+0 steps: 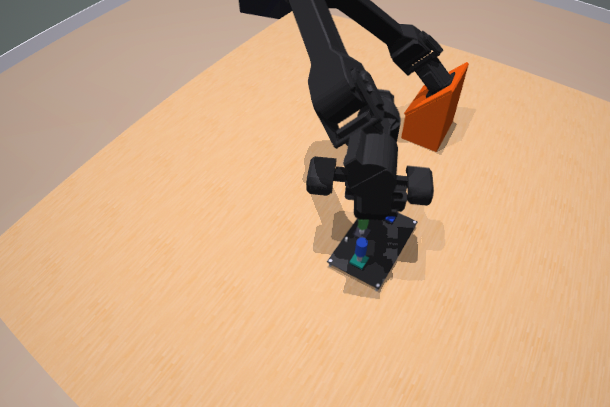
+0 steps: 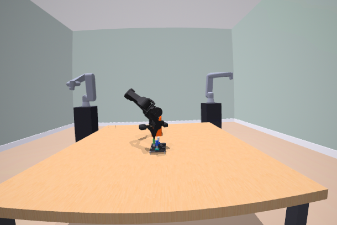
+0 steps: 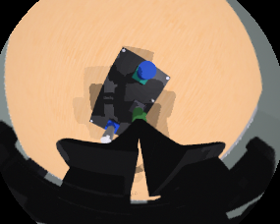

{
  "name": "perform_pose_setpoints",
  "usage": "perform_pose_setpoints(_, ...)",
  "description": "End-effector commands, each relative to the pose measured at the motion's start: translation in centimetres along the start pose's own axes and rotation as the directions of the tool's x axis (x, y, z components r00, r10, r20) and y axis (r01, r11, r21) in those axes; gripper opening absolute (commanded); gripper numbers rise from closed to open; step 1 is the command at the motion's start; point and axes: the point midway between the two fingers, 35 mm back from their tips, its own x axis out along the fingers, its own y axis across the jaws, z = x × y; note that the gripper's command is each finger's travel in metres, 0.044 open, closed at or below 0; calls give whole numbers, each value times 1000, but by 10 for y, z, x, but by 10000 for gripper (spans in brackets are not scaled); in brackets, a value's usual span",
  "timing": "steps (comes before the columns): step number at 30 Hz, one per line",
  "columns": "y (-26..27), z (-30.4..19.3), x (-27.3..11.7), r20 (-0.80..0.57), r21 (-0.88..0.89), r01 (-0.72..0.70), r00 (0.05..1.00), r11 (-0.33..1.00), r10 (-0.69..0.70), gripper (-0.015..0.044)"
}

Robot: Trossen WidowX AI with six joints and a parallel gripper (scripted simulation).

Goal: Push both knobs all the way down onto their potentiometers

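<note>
The dark circuit board (image 1: 375, 271) (image 2: 162, 151) (image 3: 130, 91) stands on short legs. A blue knob (image 1: 361, 247) (image 2: 157, 143) (image 3: 146, 70) stands over a teal potentiometer (image 1: 358, 263) (image 3: 140, 77), with a bit of pale shaft showing between them in the top view. A green knob (image 1: 363, 224) (image 2: 153, 141) (image 3: 139, 114) stands over a dark potentiometer, also with some shaft showing. My gripper (image 2: 153, 137) (image 3: 139, 122) is shut and empty, its tips at the green knob's top. Whether they touch is unclear. The top view hides the tips behind the wrist.
A blue potentiometer (image 1: 390, 219) (image 3: 112, 127) with a white-tipped shaft (image 3: 106, 139) stands on the board beside the fingers. An orange wedge-shaped block (image 1: 427, 124) (image 2: 158, 132) stands at the arm's base. Two grey arms on black pedestals stand beyond the table.
</note>
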Motion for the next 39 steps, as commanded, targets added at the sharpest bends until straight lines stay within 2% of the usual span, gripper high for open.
perform_pose_setpoints(1, -3, 1, 7, -5, 15, -1, 1000, 1000, 1, 0)
perform_pose_setpoints(39, -3, 0, 18, -6, 15, -1, 1000, 1000, 1, 0)
